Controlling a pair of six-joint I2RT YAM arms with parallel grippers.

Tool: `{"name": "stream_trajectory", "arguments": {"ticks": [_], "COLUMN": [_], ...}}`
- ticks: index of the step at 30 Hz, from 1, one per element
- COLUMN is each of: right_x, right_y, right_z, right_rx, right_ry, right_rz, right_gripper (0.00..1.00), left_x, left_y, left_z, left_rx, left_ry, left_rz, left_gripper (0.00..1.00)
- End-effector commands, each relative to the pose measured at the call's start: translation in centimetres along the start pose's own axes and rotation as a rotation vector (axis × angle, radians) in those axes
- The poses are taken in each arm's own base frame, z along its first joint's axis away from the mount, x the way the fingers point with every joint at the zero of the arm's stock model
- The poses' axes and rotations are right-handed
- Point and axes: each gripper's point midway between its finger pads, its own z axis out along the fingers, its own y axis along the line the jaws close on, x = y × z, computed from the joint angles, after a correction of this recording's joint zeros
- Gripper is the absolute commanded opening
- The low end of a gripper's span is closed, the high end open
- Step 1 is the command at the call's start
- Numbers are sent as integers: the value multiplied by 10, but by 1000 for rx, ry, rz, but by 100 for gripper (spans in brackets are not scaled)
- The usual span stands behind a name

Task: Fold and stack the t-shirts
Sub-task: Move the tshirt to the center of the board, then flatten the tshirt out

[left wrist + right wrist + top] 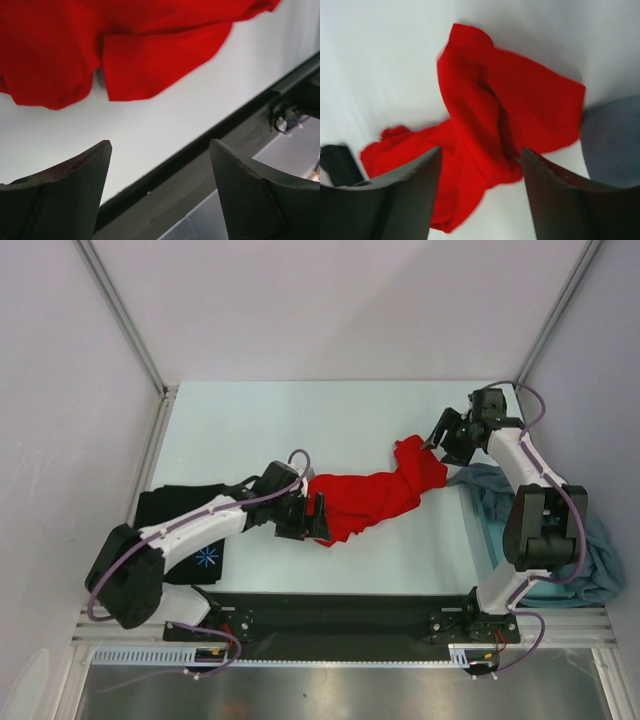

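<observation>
Rumples run along the red t-shirt, which lies twisted between the left gripper at its left end and the right gripper at its far right end, both spread wide and empty, probably placed to pinch corners and flatten it for folding.

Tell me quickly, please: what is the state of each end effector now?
Left end effector: open, holding nothing.
Right end effector: open, holding nothing.

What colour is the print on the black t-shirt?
Blue-white; the starburst print shows best in the top external view.
</observation>
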Motion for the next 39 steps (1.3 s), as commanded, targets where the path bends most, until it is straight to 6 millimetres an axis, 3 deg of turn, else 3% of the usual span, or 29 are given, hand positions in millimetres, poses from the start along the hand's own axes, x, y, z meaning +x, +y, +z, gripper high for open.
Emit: {"name": "stream_trajectory", "arguments": {"ticks": [1, 2, 4, 5, 7, 10, 12, 14, 15, 19, 21, 23, 27, 30, 31, 33, 34, 37, 39], "right_x": [11, 18, 37, 49, 72, 84, 91, 85, 84, 62, 50, 42, 18, 20, 8, 8, 0, 3, 12], "right_y": [-6, 4, 2, 16, 20, 21, 25, 28, 29, 21, 28, 29, 47, 48, 55, 57, 68, 78, 71], "right_z": [-33, -40, -45, -50, -47, -39, -31, -27, -21, -7, 0, 12, 29, 52, 52, 63, 63, 79, 89], "right_rx": [138, 134, 170, 151, 167, 187, 186, 208, 219, 322, 321, 336, 340, 370, 383, 430, 428, 514, 632], "right_ry": [3, 1, 24, 22, 34, 41, 63, 48, 52, 7, -25, -34, -88, -56, -92, -104, -135, -162, -153], "right_rz": [-170, -206, -260, -314, -378, -424, -457, -483, -491, -502, -515, -526, -545, -576, -590, -625, -632, -717, -791], "right_gripper": [71, 73, 76, 77, 80, 84, 84, 82, 82, 77, 77, 77, 77, 77, 77, 77, 77, 77, 78], "left_x": [-21, -19, -25, -28, -27, -29, -28, -26, -26, -36, -39, -45, -48, -49, -50, -52, -52, -52, -52], "left_y": [5, 10, 7, 6, 9, 9, 10, 10, 11, 4, 2, -7, -22, -33, -36, -43, -46, -52, -56], "left_z": [15, 24, 32, 37, 56, 69, 76, 76, 74, 47, 33, 14, -10, -27, -31, -42, -45, -52, -53], "left_rx": [-31, -43, -30, -23, -24, -19, -15, -16, -25, -43, -61, -50, -13, 21, 29, 48, 53, 71, 87], "left_ry": [-57, -28, -25, -23, 17, 43, 68, 81, 79, 0, -24, -71, -127, -155, -162, -183, -186, -190, -182], "left_rz": [48, 49, 54, 58, 41, 28, 24, 22, 20, 49, 63, 72, 73, 63, 63, 64, 69, 63, 58], "left_gripper": [88, 88, 90, 90, 90, 86, 72, 60, 47, 22, 6, 1, 0, 0, 0, 0, 0, 0, 0]}}
